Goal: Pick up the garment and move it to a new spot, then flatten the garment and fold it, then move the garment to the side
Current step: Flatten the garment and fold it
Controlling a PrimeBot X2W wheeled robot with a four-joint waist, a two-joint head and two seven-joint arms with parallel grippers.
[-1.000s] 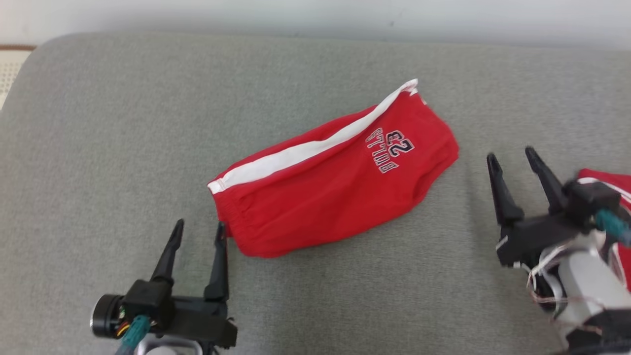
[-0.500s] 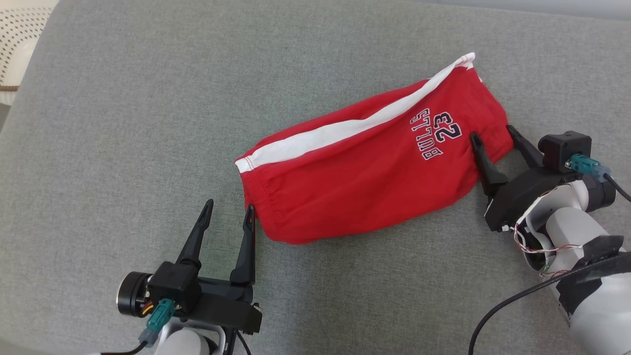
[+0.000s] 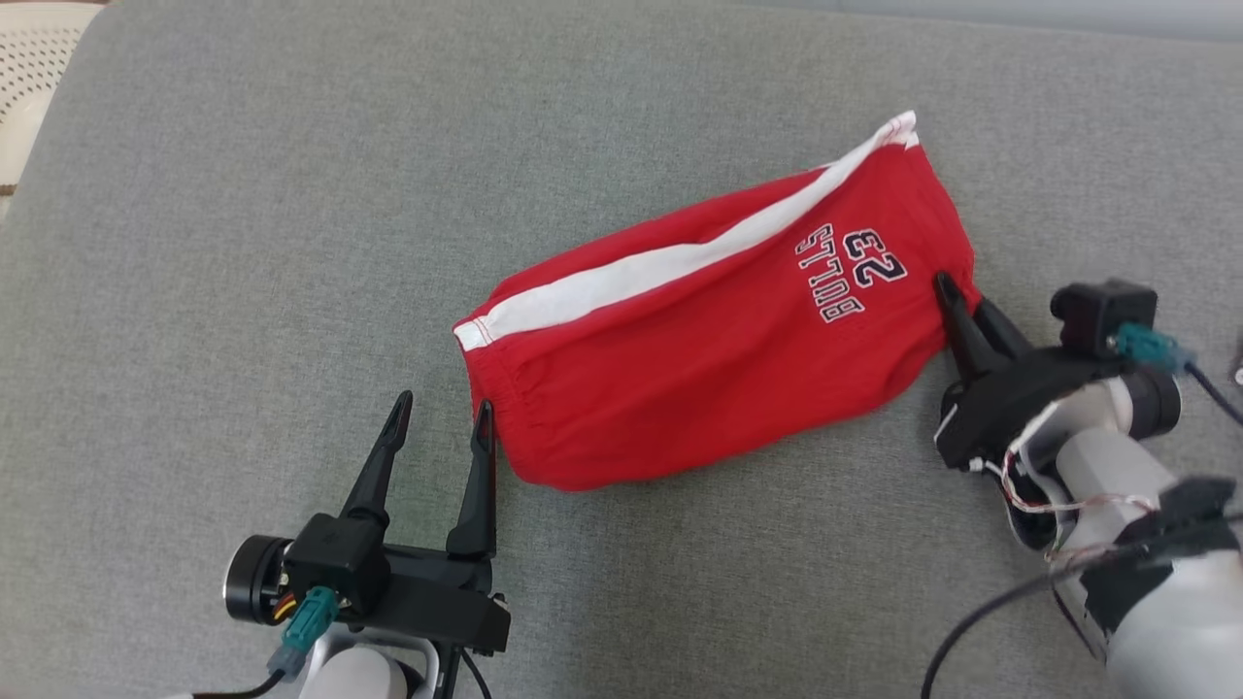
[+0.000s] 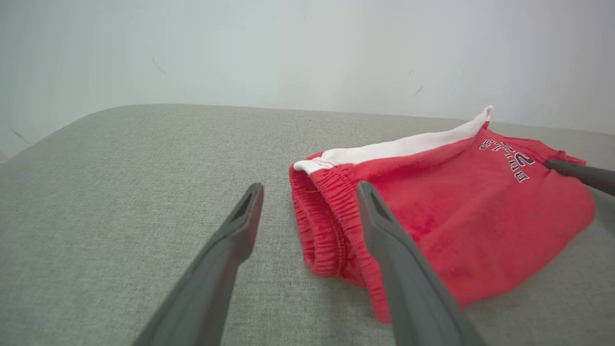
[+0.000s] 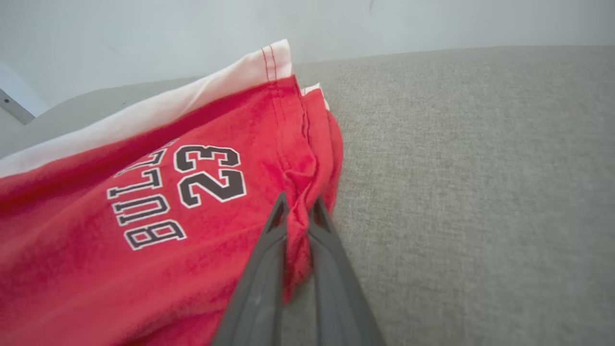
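The garment (image 3: 699, 340) is a pair of red shorts with a white side stripe and "BULLS 23" lettering, lying folded on a grey cushion (image 3: 243, 194). My right gripper (image 3: 957, 291) is shut on the hem edge of the garment (image 5: 202, 202) at its right end; red cloth is pinched between the fingers (image 5: 259, 278). My left gripper (image 3: 442, 413) stands open at the waistband end, its right finger (image 4: 399, 269) above the edge of the elastic waistband (image 4: 322, 230), its left finger over bare cushion.
The grey cushion (image 4: 120, 192) extends wide on all sides of the shorts. A pale wall (image 4: 288, 48) rises behind it. A white perforated object (image 3: 39, 58) sits past the cushion's far left corner.
The right gripper has moved in to the hem end of the shorts and closed on the cloth. The head camera shifted. The left gripper stays open by the waistband.
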